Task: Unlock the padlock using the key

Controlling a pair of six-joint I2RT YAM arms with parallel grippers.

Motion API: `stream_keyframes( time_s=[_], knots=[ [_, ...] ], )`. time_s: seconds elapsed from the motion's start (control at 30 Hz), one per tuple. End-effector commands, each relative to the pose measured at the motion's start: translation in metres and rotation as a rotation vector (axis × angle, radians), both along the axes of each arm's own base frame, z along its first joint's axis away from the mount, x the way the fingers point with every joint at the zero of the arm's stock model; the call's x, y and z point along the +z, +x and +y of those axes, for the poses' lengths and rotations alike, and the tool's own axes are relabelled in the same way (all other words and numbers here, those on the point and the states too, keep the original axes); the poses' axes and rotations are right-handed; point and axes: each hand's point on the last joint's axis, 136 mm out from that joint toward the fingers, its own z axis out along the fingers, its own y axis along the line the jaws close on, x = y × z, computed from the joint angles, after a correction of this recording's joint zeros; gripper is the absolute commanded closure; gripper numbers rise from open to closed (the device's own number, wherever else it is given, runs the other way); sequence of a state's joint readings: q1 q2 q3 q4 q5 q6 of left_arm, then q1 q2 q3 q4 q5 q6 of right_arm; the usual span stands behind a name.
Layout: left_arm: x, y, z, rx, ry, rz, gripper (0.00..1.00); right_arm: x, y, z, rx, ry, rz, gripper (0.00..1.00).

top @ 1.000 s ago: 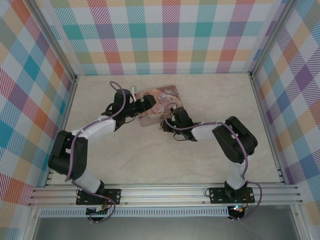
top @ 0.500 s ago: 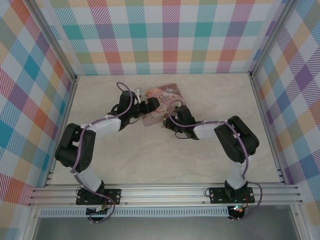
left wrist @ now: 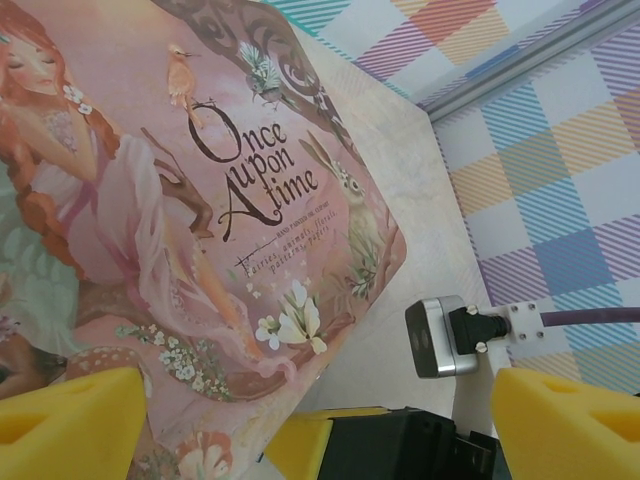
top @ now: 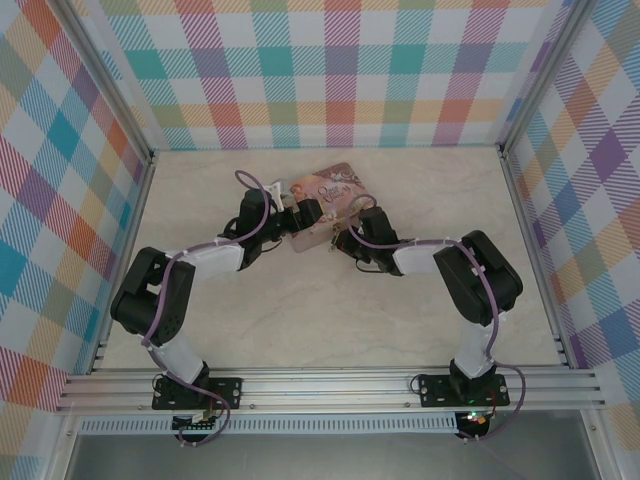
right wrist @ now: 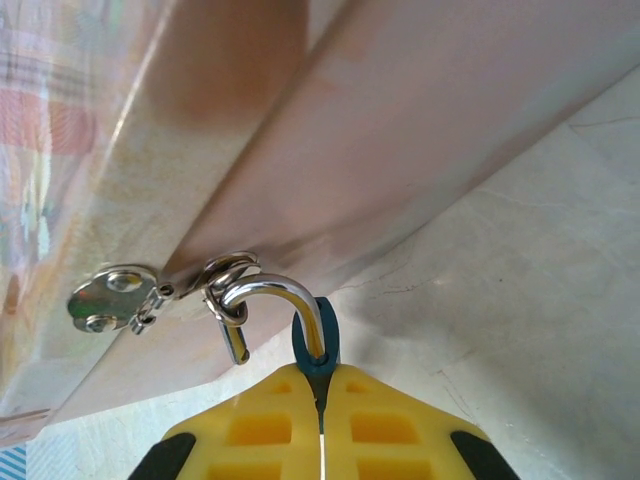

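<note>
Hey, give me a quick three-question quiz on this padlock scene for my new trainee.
1. True or false: the right hand is shut on the padlock.
2. The left hand is: A wide open, B shut empty, C shut on a key.
3. Fill in: the padlock's shackle hooks a ring on the pink ____.
Key: 1 true; 2 A; 3 box.

Right wrist view: padlock (right wrist: 316, 342) body mostly buried between right gripper (right wrist: 321, 385) fingers, apparently clamped. Box (left wrist: 150, 200) cropped left and top.
</note>
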State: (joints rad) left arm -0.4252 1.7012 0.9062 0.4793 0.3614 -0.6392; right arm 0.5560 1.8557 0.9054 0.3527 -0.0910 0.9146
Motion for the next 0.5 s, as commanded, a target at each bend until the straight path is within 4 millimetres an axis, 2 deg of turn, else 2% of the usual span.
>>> stream_keyframes(
  time_s=[0.0, 0.3, 0.47],
  knots=[
    [-0.077, -0.028, 0.007, 0.0, 0.074, 0.241, 0.11, 0.005, 0.01, -0.022, -0.096, -0.015, 0.025, 0.93],
    [-0.088, -0.029, 0.005, -0.006, 0.07, 0.257, 0.11, 0.021, 0.021, -0.032, -0.15, -0.026, 0.021, 0.93],
    [-0.091, -0.03, 0.004, -0.009, 0.061, 0.26, 0.11, 0.021, 0.027, -0.032, -0.165, -0.031, 0.039, 0.93]
  ],
)
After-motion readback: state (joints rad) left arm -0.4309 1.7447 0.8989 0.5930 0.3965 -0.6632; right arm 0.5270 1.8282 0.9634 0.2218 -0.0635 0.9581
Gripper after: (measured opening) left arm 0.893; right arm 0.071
